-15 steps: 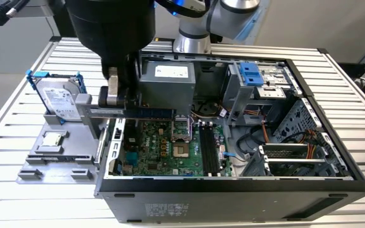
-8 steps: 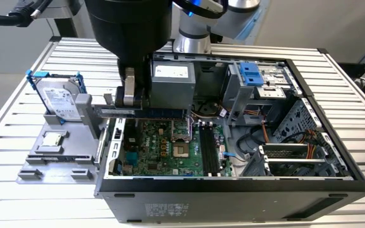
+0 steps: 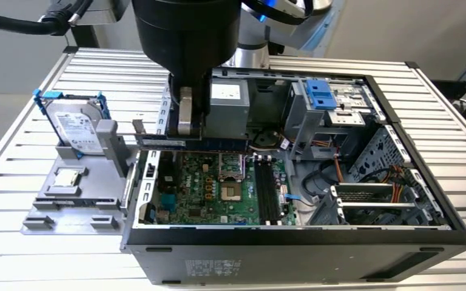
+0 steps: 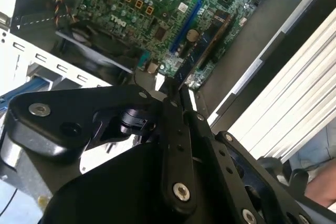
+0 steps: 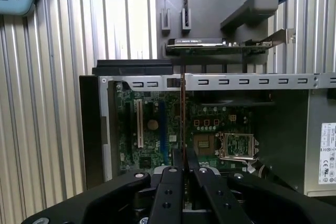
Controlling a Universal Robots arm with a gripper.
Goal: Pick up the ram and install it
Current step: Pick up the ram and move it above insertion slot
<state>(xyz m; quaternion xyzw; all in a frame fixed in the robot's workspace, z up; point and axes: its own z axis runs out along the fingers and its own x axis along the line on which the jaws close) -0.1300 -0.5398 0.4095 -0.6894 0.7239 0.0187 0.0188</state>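
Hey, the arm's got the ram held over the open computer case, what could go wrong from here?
1. The gripper pinches the ram by a thin edge, so it may slip or tilt.
2. In the exterior view it hangs toward that view's left of the black slots, apart from them and seemingly crosswise, so lowering here could strike the motherboard elsewhere.
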